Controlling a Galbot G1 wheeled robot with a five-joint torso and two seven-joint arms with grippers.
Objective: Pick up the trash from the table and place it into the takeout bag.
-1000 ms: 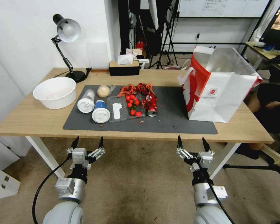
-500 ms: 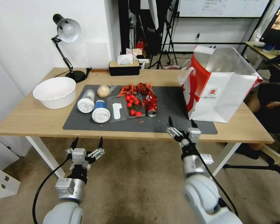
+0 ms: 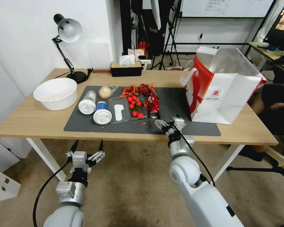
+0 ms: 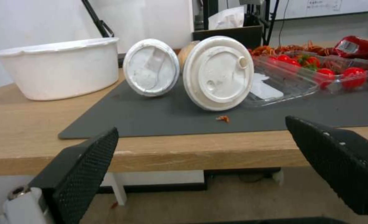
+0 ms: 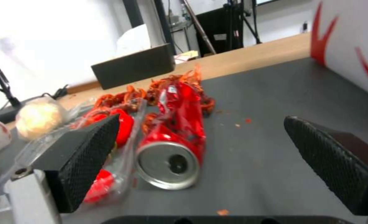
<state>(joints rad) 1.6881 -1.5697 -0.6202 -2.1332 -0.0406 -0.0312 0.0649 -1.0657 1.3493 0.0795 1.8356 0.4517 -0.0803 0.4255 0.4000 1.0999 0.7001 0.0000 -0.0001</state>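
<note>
Right pincer (image 3: 169,120), jaws wide open and empty, hovers over the desk's (image 3: 31,121) near edge with the crushed red can (image 5: 176,130) lying just ahead between its fingertips, takeout bag (image 3: 222,94) off to its right; left pincer (image 3: 86,147), open and empty, hangs just off the desk's near edge.

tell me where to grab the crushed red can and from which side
Grip the crushed can across its dented middle, one finger on each long side. It lies flat on the mat with its silver end facing the robot, so come in from the near edge, as the open right end effector is lined up. The tomato tray crowds its left side, so clearance there looks tight.
</note>
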